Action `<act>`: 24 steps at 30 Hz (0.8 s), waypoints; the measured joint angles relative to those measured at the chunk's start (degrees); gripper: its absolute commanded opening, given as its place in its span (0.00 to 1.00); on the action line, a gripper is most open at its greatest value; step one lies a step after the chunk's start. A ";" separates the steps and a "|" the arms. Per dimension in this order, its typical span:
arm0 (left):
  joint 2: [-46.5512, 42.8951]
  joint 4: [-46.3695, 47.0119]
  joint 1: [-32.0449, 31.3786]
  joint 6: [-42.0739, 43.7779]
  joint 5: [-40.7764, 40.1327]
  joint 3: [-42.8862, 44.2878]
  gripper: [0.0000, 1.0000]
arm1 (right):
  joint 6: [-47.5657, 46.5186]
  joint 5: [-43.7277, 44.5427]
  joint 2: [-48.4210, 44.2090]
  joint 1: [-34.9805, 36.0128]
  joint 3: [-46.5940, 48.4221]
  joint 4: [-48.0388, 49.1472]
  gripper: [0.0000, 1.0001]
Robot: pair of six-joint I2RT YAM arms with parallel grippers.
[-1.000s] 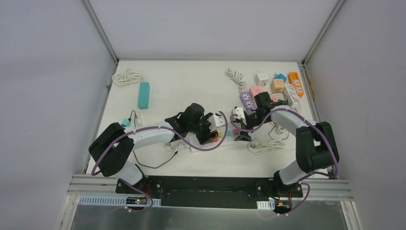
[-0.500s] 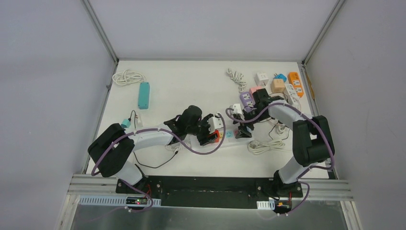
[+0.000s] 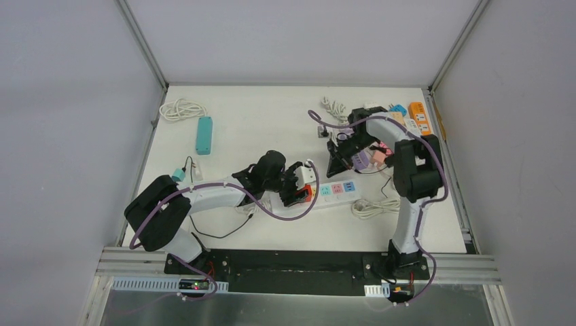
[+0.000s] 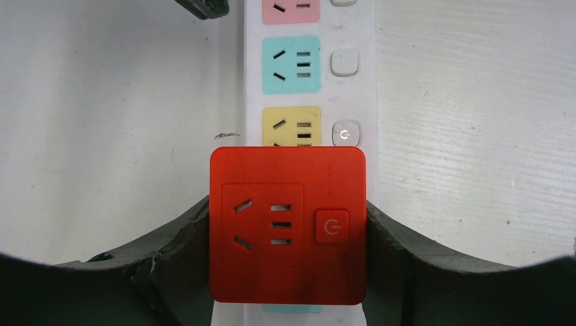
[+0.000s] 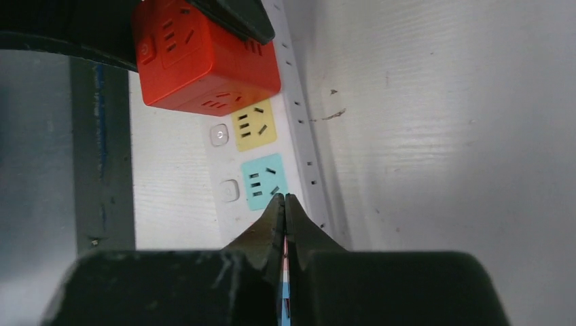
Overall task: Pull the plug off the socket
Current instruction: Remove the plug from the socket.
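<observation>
A red cube plug [image 4: 287, 231] sits on the white socket strip [image 4: 353, 41], covering one outlet next to the yellow one. My left gripper [image 4: 287, 224] is shut on the plug, one black finger pressed to each side. From above, the plug [image 3: 303, 195] shows near the middle of the strip [image 3: 337, 190]. My right gripper [image 5: 284, 198] is shut with nothing in it and hovers over the turquoise outlet. In the top view it [image 3: 333, 170] hangs just behind the strip.
A pile of coloured adapters and strips [image 3: 397, 122] fills the back right corner. A white cable coil [image 3: 373, 207] lies by the strip's right end. A teal strip [image 3: 204, 134] and another coil [image 3: 182, 109] are at the back left.
The right arm has swung back and up from the strip and its jaws have closed from wide open. The white camera mount beside them earlier has turned with the wrist. My left gripper has kept its hold.
</observation>
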 measured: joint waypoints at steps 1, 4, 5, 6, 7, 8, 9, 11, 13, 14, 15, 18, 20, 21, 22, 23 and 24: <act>0.00 0.02 0.00 0.00 0.00 -0.02 0.00 | -0.98 -0.37 2.25 0.07 2.45 -3.15 0.00; 0.00 0.22 0.00 0.00 0.00 -0.09 0.00 | -3.19 -1.25 8.90 0.50 7.89 -11.98 0.00; 0.00 0.26 0.00 0.00 0.00 -0.11 0.00 | -3.17 -1.20 10.21 0.81 8.26 -13.66 0.00; 0.00 0.35 0.00 0.00 0.00 -0.17 0.00 | -2.62 -0.92 10.99 1.18 8.22 -14.86 0.00; 0.00 0.39 0.00 -0.02 0.00 -0.20 0.00 | -1.68 -0.61 11.39 1.64 8.07 -15.30 0.00; 0.00 0.46 0.00 -0.02 -0.02 -0.22 0.00 | -0.83 -0.20 11.43 2.03 8.02 -15.28 0.00; 0.00 0.68 0.00 -0.04 -0.02 -0.28 0.00 | 0.46 0.17 11.43 2.54 8.02 -15.10 0.00; 0.00 0.92 0.00 -0.15 -0.02 -0.42 0.00 | 2.97 0.74 11.39 3.39 8.00 -14.60 0.00; 0.00 1.31 0.00 -0.24 0.00 -0.55 0.00 | 5.22 1.66 11.39 4.04 7.93 -13.92 0.00; 0.00 1.44 0.00 -0.35 -0.02 -0.57 0.00 | 6.71 2.25 11.39 4.42 7.93 -13.44 0.00; 0.00 1.62 0.00 -0.50 -0.02 -0.63 0.00 | 7.65 2.80 11.43 4.63 7.93 -13.00 0.00; 0.00 2.38 0.00 -1.64 -0.74 -0.98 0.00 | 10.80 4.98 11.72 5.38 7.93 -11.54 0.00; 0.02 2.51 -0.07 -2.71 -1.66 -0.98 0.00 | 12.70 6.21 12.07 5.68 7.93 -10.82 0.00; 0.02 2.54 -0.07 -3.17 -1.88 -0.98 0.00 | 13.81 6.54 12.20 5.84 7.93 -10.73 0.00; 0.02 2.54 -0.07 -3.72 -2.19 -0.98 0.00 | 14.93 6.93 12.20 5.92 7.93 -10.62 0.00; 0.04 2.56 -0.07 -4.17 -2.60 -0.98 0.00 | 16.06 7.39 12.20 6.03 7.93 -10.45 0.00; 0.07 2.56 -0.09 -4.33 -2.91 -0.98 0.00 | 17.05 7.74 12.20 6.10 7.93 -10.36 0.00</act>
